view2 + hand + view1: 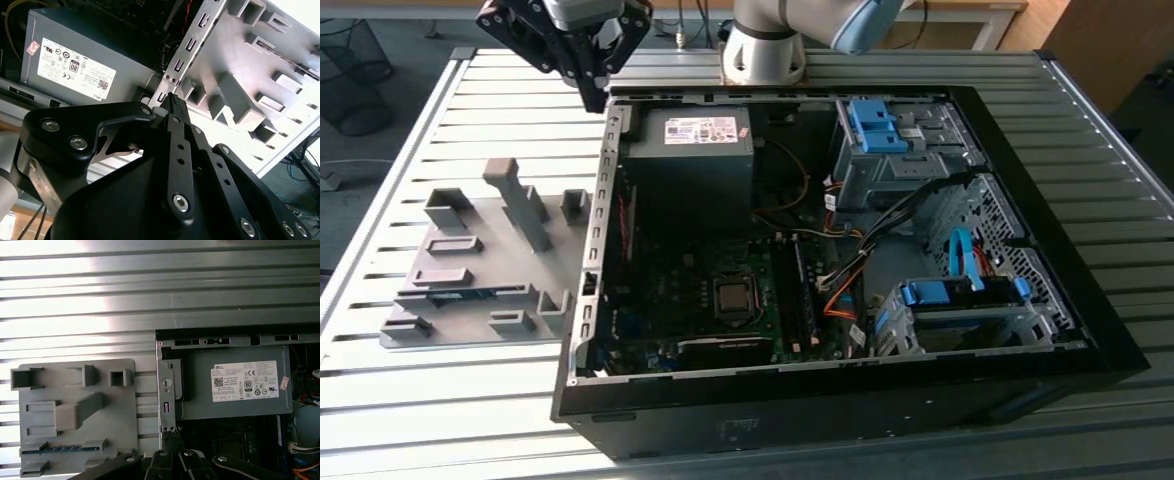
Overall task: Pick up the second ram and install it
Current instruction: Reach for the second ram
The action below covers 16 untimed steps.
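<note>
Exterior view: high up, looking steeply down on the whole open PC case (854, 395), with the fixture plate (487, 225) at frame left. First wrist view: straight down, mid range. Second wrist view: close, oblique past the gripper (172, 100). Both wrist views share the power supply (235, 390) and the fixture plate.

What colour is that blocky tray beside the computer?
Grey fixture plate, best in the first wrist view.

The gripper (594, 98) hangs in free air above the case wall (602, 210). Tall blocks of the grey fixture (480, 270) stand on one side, the power box (687, 160) on the other.
</note>
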Each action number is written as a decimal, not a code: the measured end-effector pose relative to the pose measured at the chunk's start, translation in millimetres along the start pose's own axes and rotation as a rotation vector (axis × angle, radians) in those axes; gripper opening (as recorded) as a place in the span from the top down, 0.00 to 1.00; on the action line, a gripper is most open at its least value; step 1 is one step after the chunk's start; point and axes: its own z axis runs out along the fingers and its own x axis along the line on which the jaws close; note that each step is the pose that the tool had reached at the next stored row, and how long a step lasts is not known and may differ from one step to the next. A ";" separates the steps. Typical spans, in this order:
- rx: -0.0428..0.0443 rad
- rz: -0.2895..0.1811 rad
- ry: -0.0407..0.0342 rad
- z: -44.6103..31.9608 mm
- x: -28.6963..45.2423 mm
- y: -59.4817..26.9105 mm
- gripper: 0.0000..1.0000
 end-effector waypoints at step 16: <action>0.0000 0.000 -0.0001 -0.1 8.3 -0.6 0.90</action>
